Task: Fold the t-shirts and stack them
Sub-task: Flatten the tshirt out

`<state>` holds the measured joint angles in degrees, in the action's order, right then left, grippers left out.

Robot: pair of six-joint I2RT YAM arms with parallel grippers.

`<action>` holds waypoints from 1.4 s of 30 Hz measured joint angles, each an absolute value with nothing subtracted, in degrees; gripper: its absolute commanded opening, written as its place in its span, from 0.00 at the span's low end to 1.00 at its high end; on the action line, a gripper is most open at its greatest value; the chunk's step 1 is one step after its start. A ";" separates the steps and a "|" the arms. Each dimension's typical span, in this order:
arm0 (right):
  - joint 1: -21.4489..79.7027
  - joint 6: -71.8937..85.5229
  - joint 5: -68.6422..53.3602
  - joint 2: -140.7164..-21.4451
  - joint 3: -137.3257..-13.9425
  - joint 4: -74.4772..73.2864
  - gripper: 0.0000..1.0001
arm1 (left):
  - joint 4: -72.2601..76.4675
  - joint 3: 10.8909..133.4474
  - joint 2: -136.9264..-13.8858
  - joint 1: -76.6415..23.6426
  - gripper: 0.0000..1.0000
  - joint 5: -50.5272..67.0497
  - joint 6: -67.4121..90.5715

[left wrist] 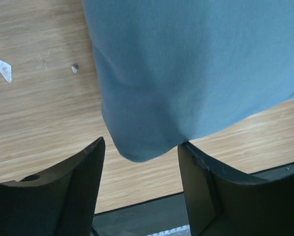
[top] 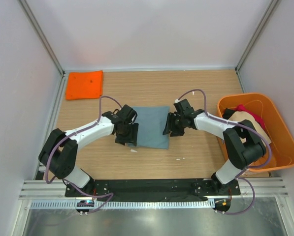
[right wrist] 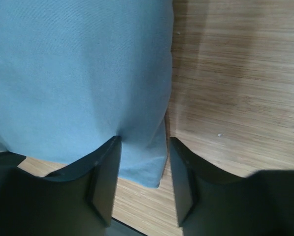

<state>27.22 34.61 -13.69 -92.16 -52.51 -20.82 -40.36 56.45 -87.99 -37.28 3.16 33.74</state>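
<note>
A folded grey-blue t-shirt [top: 151,127] lies flat in the middle of the wooden table. My left gripper [top: 126,133] is open at the shirt's near left corner [left wrist: 137,147], which sits between its fingers [left wrist: 82,187]. My right gripper [top: 169,125] is open at the shirt's right edge, its jaws straddling the near right corner [right wrist: 147,162]. A folded bright orange t-shirt [top: 84,84] lies at the far left of the table. Beige [top: 245,122] and red [top: 250,113] shirts lie in the tub at the right.
A rigid orange plastic tub [top: 284,142] stands at the right edge. White walls and metal posts enclose the table. Small white scraps [top: 133,151] lie on the wood near the shirt. A black rail [top: 151,187] runs along the near edge.
</note>
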 measured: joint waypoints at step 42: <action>36.05 35.44 -9.82 -91.94 -80.53 -38.68 0.61 | -55.55 62.57 -51.44 -48.14 0.88 -8.19 45.98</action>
<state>36.05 35.44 -9.82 -91.94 -80.53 -38.68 -55.55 62.57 -51.44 -48.14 -8.19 45.98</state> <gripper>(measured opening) 0.599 0.858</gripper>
